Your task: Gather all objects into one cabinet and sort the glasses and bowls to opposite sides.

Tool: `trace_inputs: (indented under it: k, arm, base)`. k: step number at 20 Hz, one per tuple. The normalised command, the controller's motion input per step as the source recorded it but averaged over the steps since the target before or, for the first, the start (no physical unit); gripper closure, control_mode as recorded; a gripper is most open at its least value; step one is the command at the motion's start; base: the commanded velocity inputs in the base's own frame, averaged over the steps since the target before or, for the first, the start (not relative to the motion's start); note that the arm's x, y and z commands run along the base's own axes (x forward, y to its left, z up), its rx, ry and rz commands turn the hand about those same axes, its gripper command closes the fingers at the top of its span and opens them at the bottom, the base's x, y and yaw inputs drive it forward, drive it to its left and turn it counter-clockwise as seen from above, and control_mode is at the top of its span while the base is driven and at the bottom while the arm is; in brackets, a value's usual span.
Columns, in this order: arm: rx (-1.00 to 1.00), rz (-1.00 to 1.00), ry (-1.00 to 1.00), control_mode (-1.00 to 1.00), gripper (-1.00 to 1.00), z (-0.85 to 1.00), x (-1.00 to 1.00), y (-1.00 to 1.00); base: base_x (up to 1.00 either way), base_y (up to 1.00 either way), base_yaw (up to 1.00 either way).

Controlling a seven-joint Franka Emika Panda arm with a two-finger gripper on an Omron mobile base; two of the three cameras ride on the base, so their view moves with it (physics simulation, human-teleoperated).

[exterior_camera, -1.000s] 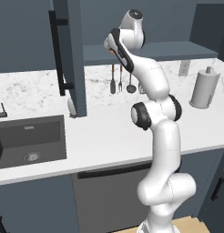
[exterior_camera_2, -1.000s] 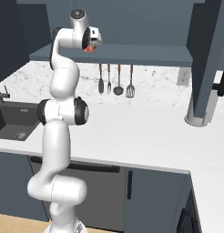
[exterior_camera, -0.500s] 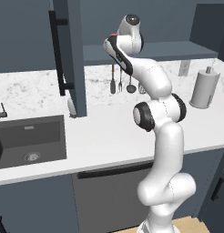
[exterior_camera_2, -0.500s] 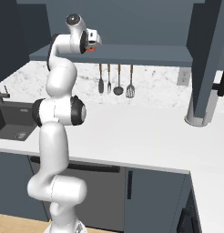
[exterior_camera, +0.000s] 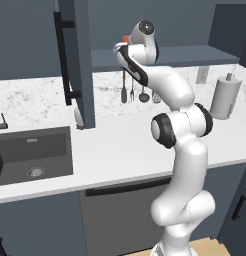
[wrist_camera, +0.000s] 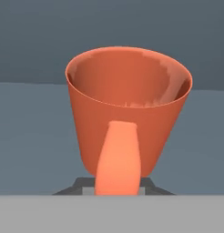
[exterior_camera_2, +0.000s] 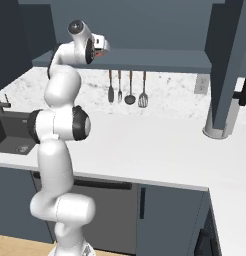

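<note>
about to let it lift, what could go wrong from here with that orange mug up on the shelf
1. The hand is shut on the orange mug at its handle alone, low in the hand view, so the mug could swing or slip during the lift.
2. The mug sits high on the shelf; a drop would land on the counter.
3. The open cabinet door stands close to the arm's left and could be clipped.

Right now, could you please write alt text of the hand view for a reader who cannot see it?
An orange mug stands upright close to the camera, its handle facing the viewer and its empty inside visible from slightly above. The gripper is shut on the mug's handle at the bottom. Behind it are plain slate-blue cabinet surfaces.
</note>
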Motion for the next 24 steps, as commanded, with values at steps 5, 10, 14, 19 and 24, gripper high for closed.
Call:
trace_inputs:
  k: [5,10,14,19,24]
  arm:
    - [0.08,0.00,-0.06,-1.00,1.00,0.33,-1.00,-0.03]
    - [0.06,0.00,-0.02,-1.00,1.00,0.20,-1.00,-0.14]
    - [0.01,0.00,-0.07,-1.00,1.00,-0.09,-1.00,-0.19]
    - [0.00,0.00,0.00,-1.00,1.00,0.00,-1.00,-0.39]
    - [0.00,0.00,0.02,-1.00,1.00,0.00,-1.00,-0.23]
  base:
    - [0.00,0.00,0.00]
    - [0.00,0.00,0.00]
    - [0.00,0.00,0.00]
    - [0.00,0.00,0.00]
    - [0.00,0.00,0.00]
